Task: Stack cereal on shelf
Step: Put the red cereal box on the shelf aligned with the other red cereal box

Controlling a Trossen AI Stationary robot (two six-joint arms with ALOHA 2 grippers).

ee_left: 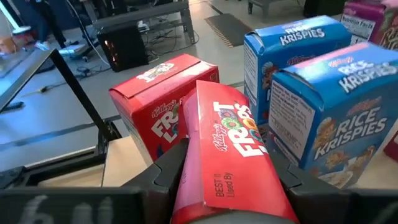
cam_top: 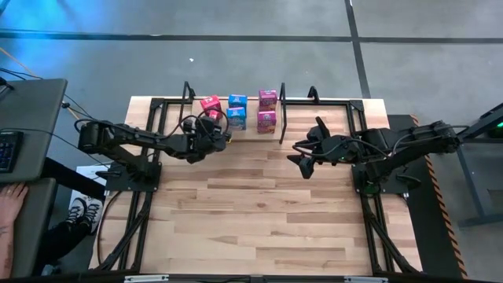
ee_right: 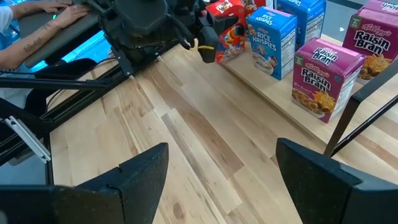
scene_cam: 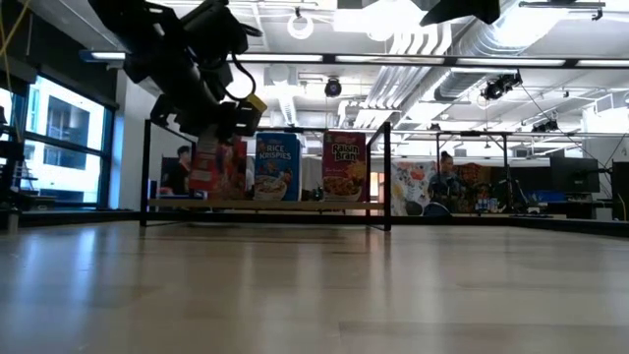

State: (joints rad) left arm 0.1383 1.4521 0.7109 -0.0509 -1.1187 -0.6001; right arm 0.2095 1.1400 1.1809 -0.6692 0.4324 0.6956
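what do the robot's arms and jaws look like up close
Both arms are dark, nearly black, built of jointed segments with thin cables looped along them. The left gripper has a chunky black head with a small yellow tag on its side, seen in the low and right wrist views. The right gripper ends in two broad, flat, matte black fingers with angled tips. No other markings are readable.
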